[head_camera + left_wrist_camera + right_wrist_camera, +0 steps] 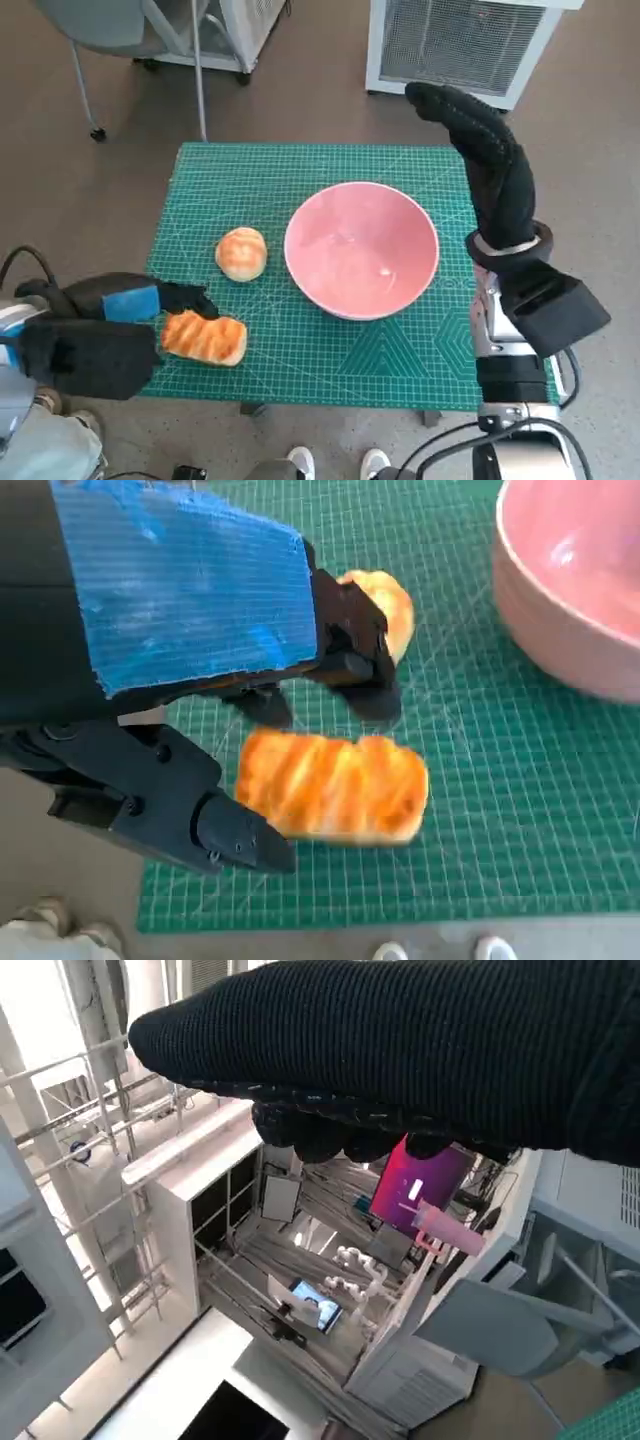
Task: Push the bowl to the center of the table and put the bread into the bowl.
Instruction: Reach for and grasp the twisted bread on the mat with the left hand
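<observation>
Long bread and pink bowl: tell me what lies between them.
Only bare green mat separates the long bread from the pink bowl; the round bun sits off that line. The head view shows it.

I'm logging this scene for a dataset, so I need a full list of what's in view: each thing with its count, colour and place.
Bowl: one, pink, near the middle of the mat, nothing in it.
Round bread: one, golden, on the mat beside the bowl, toward the left arm.
Long bread: one, orange-brown, near the mat's front edge, at the left robot hand.
Mat: one, green with a grid, covering the table.
Cabinets: two, white with grilles, on the floor beyond the table.
Chair: one, grey, on the floor at far left.
Shoes: two, white, at the table's front edge.
Left robot hand: black with blue tape, fingers open above the long bread.
Right robot hand: black glove, raised beyond the bowl, holding nothing.
</observation>
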Controlling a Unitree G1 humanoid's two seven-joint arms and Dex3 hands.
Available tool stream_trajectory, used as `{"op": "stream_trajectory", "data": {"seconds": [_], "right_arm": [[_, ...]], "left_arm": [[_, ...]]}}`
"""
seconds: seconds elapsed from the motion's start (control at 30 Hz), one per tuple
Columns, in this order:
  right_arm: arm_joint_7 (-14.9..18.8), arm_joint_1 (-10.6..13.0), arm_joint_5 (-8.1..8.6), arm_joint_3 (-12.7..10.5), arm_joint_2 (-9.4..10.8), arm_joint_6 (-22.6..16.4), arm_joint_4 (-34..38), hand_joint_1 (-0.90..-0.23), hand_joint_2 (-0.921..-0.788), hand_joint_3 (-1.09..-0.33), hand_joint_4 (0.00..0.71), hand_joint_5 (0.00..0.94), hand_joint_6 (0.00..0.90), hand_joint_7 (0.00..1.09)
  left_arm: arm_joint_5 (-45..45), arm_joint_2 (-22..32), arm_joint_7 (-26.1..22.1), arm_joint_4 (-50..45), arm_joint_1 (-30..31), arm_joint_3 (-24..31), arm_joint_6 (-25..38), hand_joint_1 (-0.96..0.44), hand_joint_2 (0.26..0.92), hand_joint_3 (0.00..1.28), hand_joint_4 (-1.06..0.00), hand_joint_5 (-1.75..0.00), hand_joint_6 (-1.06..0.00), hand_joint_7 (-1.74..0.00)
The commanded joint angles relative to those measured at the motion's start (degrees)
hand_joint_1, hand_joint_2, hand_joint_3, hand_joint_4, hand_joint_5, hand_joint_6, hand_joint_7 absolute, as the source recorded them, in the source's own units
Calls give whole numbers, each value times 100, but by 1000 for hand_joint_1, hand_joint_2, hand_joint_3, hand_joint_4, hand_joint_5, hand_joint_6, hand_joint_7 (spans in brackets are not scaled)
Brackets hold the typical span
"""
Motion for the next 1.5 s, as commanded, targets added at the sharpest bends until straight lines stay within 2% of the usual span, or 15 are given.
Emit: {"op": "stream_trajectory", "data": {"seconds": [0.03,0.33,0.47,0.7,0.93,1.23,1.27,1.3,1.33,1.37,1.4,1.43,1.5], "right_arm": [[12,102,49,-4,35,106,40,-745,-921,-819,285,2,4,731],[-35,137,-8,3,29,151,-26,-764,-921,-808,288,3,11,725],[-27,152,-5,-1,5,165,-57,-762,-921,-810,287,3,12,722],[-35,171,-36,8,-3,173,-99,-759,-921,-813,287,2,13,720],[-19,169,-29,7,-21,208,-122,-757,-921,-814,287,2,13,719],[44,177,43,8,-34,239,-159,-754,-921,-817,285,1,11,719],[50,181,49,10,-34,243,-168,-753,-921,-817,285,1,11,719],[63,182,64,10,-35,243,-167,-752,-921,-818,285,1,11,720],[71,183,74,9,-36,243,-165,-751,-921,-818,285,1,10,720],[81,184,87,8,-36,243,-164,-750,-921,-819,285,1,10,721],[88,185,96,8,-35,243,-164,-750,-921,-819,285,1,9,722],[97,188,107,7,-31,247,-171,-749,-921,-819,285,1,9,722],[112,193,124,3,-25,252,-182,-748,-921,-820,284,1,8,723]], "left_arm": [[135,-28,86,-170,223,-76,58,-417,748,16,-63,-3,-117,-73],[352,-98,199,-165,349,-288,68,-421,755,13,-32,0,-104,-46],[565,-257,572,16,457,-413,-241,-423,761,14,-29,0,-103,-39],[985,-767,1648,764,556,-644,-1140,-397,788,21,-63,-13,-116,-35],[1342,-1185,2426,1441,550,-830,-1680,-262,821,29,-176,-39,-205,-61],[1981,-1357,2728,1914,380,-1167,-1704,-99,873,40,-397,-73,-362,-120],[2054,-1356,2777,1957,364,-1192,-1740,-86,881,38,-429,-86,-390,-176],[2113,-1352,2877,2015,356,-1202,-1828,-67,893,33,-478,-105,-397,-322],[2150,-1351,2947,2057,351,-1207,-1891,-124,898,61,-544,-146,-430,-527],[2176,-1345,3044,2076,364,-1191,-1974,-206,906,118,-575,-324,-459,-842],[2195,-1341,3112,2090,373,-1179,-2035,-131,908,123,-613,-620,-482,-1009],[2213,-1312,3193,2063,410,-1144,-2112,-84,910,126,-637,-811,-496,-1115],[2217,-1259,3288,2006,467,-1086,-2222,-43,892,140,-689,-976,-536,-1154]]}}
